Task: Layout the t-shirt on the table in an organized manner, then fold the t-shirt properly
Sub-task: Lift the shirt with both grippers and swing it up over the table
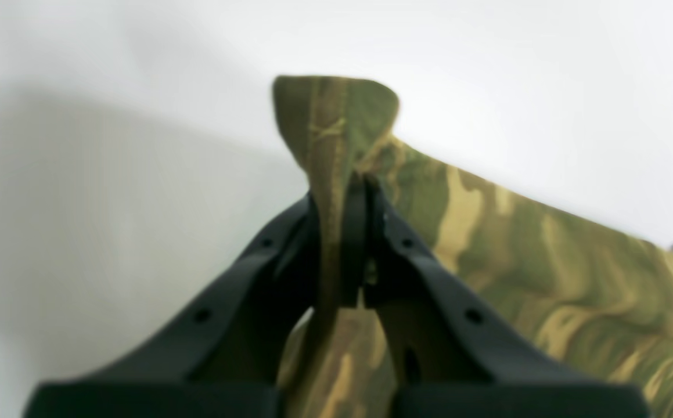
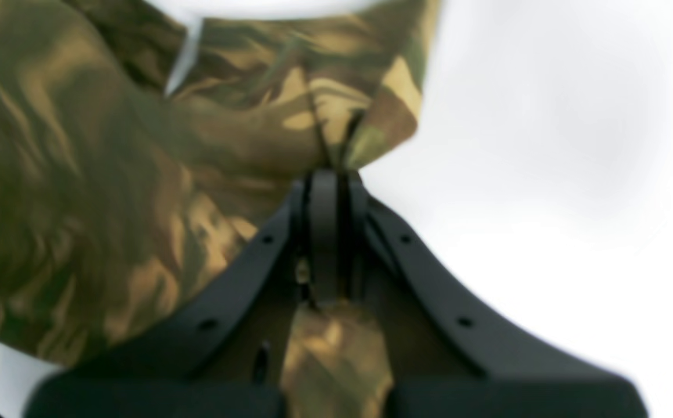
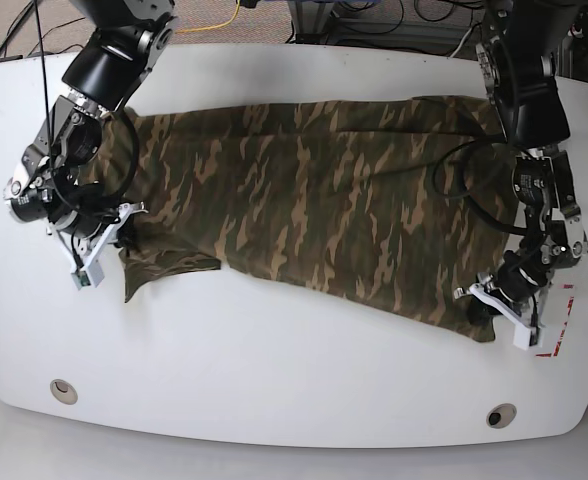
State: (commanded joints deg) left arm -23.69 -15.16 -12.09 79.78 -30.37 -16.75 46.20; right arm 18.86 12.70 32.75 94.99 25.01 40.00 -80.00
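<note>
The t-shirt, a camouflage garment in green, brown and tan, lies stretched across the white table, running from the far left toward the near right corner. The table carries two round grommet holes along its near edge and a red tape mark at the right. The right gripper, at the scene's left, is clamped on a bunched corner of the cloth. The left gripper, at the scene's right, pinches a hemmed corner of the fabric between closed jaws.
</note>
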